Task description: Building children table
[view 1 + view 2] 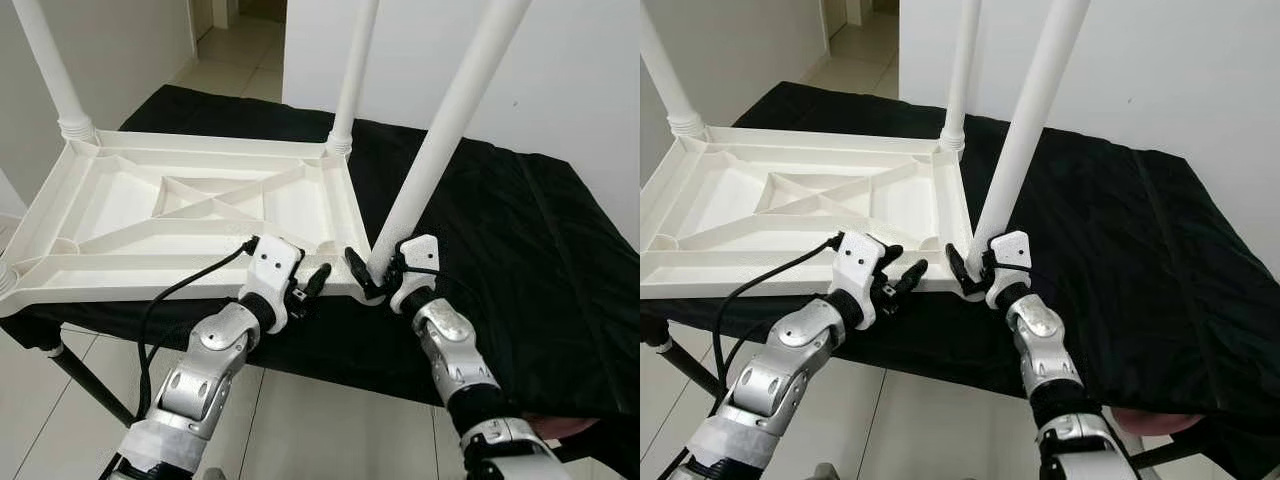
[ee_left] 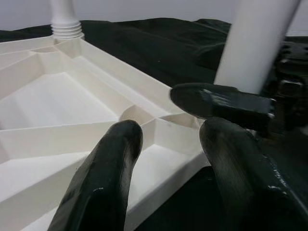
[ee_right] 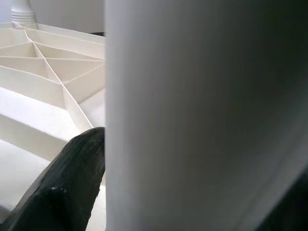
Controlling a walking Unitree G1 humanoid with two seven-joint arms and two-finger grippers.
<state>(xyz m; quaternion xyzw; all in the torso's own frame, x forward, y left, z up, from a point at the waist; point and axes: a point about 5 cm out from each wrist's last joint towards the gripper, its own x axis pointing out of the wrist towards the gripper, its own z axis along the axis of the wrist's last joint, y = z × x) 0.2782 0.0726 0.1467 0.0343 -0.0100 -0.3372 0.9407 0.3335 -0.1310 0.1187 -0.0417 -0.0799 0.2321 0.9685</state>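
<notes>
Inverted white tabletop lying on a black-draped table, two legs already upright at its far corners. Right gripper, fingers clamped on the fourth leg, holds its foot at the tabletop's near corner socket. Left gripper, fingers apart, hovers just beside that corner. Step in hand: seating the leg; the next move likely calls for aligning and twisting it home.

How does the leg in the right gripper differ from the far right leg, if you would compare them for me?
The held leg leans and sits at the tabletop's near corner, clasped by the right gripper. The far leg stands nearly upright in its far-corner socket, ungripped. Both are white round tubes.
</notes>
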